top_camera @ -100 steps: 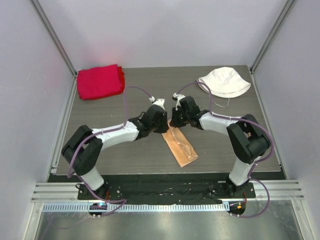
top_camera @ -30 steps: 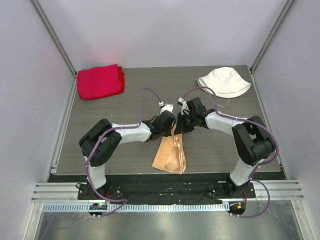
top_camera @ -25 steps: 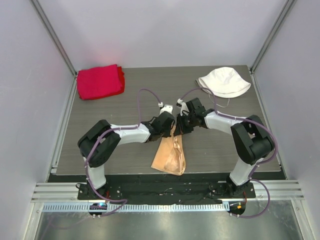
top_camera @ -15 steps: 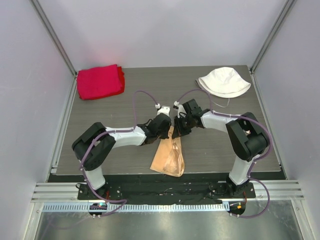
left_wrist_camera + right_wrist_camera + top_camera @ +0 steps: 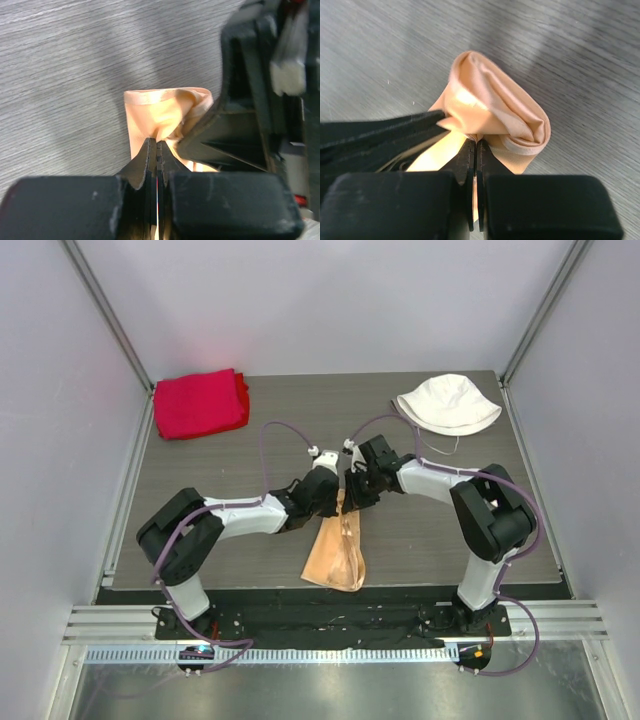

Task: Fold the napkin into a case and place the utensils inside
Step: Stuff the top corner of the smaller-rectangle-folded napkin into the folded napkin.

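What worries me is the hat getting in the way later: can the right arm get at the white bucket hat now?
Probably, but not freely: bare table lies between the right gripper and the white bucket hat, yet that gripper is shut on the napkin.

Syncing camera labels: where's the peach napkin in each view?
Top external: napkin lower centre, near the table's front edge.
Left wrist: napkin centre, bunched above the left hand.
Right wrist: napkin centre, bunched above the right hand.
Shared landmark: both hands shut on its bunched end.
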